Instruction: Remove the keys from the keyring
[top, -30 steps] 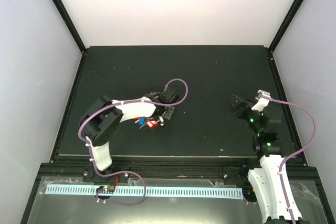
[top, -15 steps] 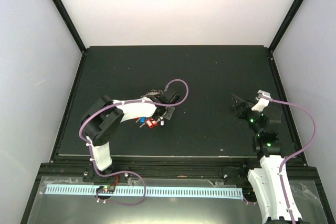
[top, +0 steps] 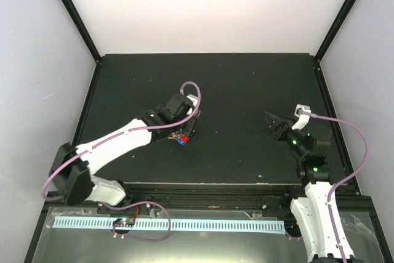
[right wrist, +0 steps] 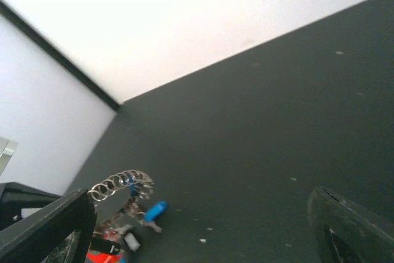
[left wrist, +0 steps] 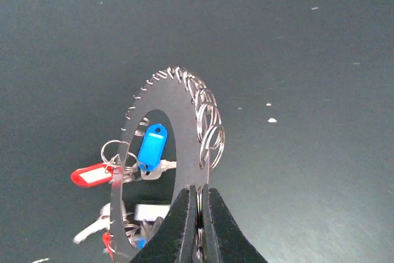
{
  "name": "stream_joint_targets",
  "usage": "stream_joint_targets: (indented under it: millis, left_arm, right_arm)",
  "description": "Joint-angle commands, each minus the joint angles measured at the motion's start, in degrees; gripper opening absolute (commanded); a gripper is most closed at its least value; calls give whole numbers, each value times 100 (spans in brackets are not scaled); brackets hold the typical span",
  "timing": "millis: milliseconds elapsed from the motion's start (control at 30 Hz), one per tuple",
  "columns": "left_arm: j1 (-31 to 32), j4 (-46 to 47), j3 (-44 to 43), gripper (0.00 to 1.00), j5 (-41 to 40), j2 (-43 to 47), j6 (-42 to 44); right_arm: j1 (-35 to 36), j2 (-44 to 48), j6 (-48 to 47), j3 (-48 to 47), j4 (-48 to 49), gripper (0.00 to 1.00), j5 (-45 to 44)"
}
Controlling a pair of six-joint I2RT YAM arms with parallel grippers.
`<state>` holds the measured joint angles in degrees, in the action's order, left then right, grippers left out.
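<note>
Roughly mid-table, left of centre: keyring and keys, well away from all four mat edges, with bare dark surface on every side. Left gripper clenched on the keyring's lower rim, holding it on edge. Ring reads as a broad silvery hoop with small split rings packed along its top arc; they overlap, count unsure. Hanging low left: one blue tag, one red tag, silvery keys bunched beneath, number unclear. Right gripper well apart at the right side, fingers spread wide, nothing between them.
</note>
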<state>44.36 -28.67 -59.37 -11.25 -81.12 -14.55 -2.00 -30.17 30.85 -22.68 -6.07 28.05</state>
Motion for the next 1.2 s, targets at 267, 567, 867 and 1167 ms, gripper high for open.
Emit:
stream_joint_targets:
  millis: [267, 567, 867, 1167]
  left_arm:
    - [-511, -793, -630, 2, 3628, 1490, 1278]
    - [-1271, 353, -96, 2, 5738, 1781, 875]
    - [-1564, 883, 306, 2, 6762, 1866, 606]
    - [-1595, 958, 356, 2, 6847, 1877, 551]
  right_arm:
    - [1530, -158, 264, -161, 1693, 90, 1573]
    - [4062, -904, -159, -179, 2468, 67, 376]
    - [5066, -1693, -273, 150, 3952, 61, -434]
    - [5499, -2671, -453, 43, 4736, 53, -1086]
